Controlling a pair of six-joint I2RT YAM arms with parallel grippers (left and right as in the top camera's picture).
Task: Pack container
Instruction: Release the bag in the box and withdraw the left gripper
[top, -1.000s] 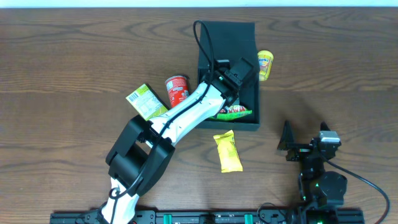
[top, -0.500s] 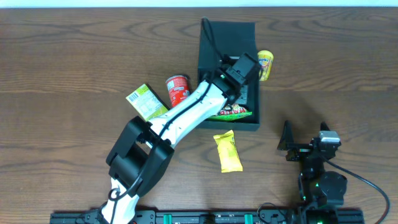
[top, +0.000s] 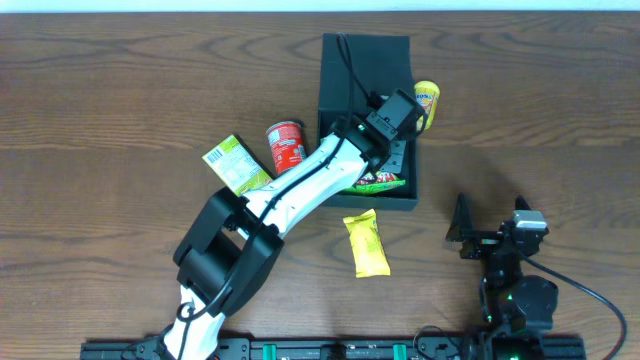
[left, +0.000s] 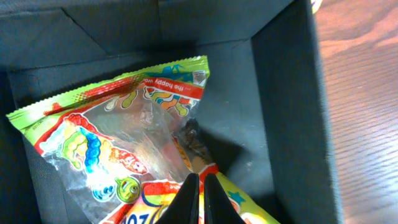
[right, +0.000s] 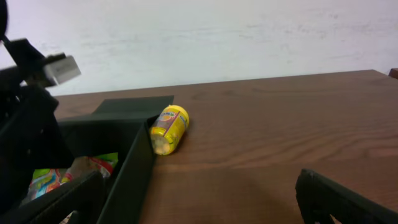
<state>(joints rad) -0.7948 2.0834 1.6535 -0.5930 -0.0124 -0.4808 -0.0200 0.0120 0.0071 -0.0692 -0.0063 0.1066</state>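
1. Container (top: 413, 170) sits at the far centre of the wooden table (top: 120, 100), flap lid open toward the far edge. One item is inside: a green and red snack bag (left: 118, 143), lying flat on the floor of the box.
2. Left gripper (left: 200, 199) is inside the container, just above the near end of the bag. Its jaws are closed together, with nothing visible between them.
3. Right gripper (top: 465, 235) is parked at the near right of the table, well apart from everything, jaws wide and empty.
4. Still outside the box:
   - yellow can (top: 427, 100), on its side just beside the right wall
   - red can (top: 285, 146) and green-yellow carton (top: 235, 163), to the left
   - yellow pouch (top: 366, 243), near the front wall
5. Judgement: the bag is in the box, but the step in hand is still working it with the left arm. The task is early, with four items to go.
6. To get the arm out well afterwards:
   - Rise straight up before moving sideways, since the right wall is close.
   - Check in the wrist view that the bag film is not snagged on the fingertips.
   - Keep clear of the lid so that it does not fold shut.
7. The yellow pouch looks the easiest next pick, being flat and nearest.
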